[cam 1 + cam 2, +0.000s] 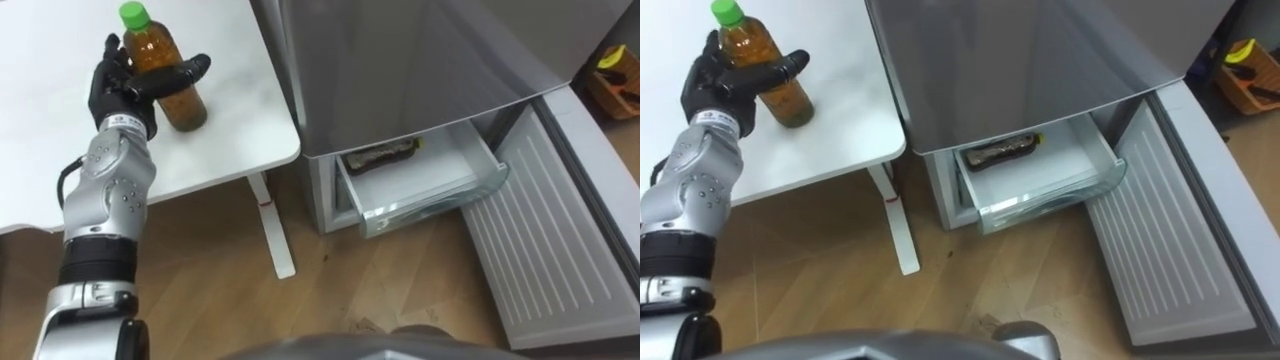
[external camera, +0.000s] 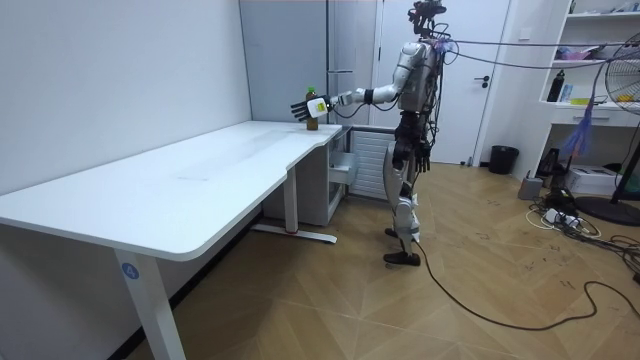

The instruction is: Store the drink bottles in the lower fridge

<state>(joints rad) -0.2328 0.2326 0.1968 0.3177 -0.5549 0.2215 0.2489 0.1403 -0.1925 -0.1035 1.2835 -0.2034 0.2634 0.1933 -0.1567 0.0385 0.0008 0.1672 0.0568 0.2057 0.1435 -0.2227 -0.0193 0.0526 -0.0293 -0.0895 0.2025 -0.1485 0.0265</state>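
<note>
- Your left hand (image 1: 122,82), black, is open round the clear plastic bottle of amber drink (image 1: 178,98) with its green cap. The thumb lies across the front and the fingers stand up beside it.
- The bottle stands upright on the white rectangular table (image 1: 50,130), near the corner closest to the fridge. Its base looks to be resting on the top, though contact is hard to confirm from these angles.
- The tall grey metal fridge (image 1: 420,60) stands just beside that table corner. Its lower door (image 1: 545,235), ribbed white on the inside, hangs open on the right.
- The eye views let you look into the clear plastic drawer (image 1: 440,170), which is pulled out of the lower compartment. A dark brown bottle (image 1: 380,157) lies on its side along the drawer's back edge.
- An orange box (image 1: 612,88) holding something yellow sits beyond the open door, at the top right of the eye views.
- The room view gives you the stance instead. The robot stands upright on the wooden floor (image 2: 330,300) by the open fridge, with its left arm stretched level towards the room view's left, over the table's far end.
- Your right hand (image 2: 429,148) seems to hang by the hip in the room view. It is too small there to tell how its fingers sit.
</note>
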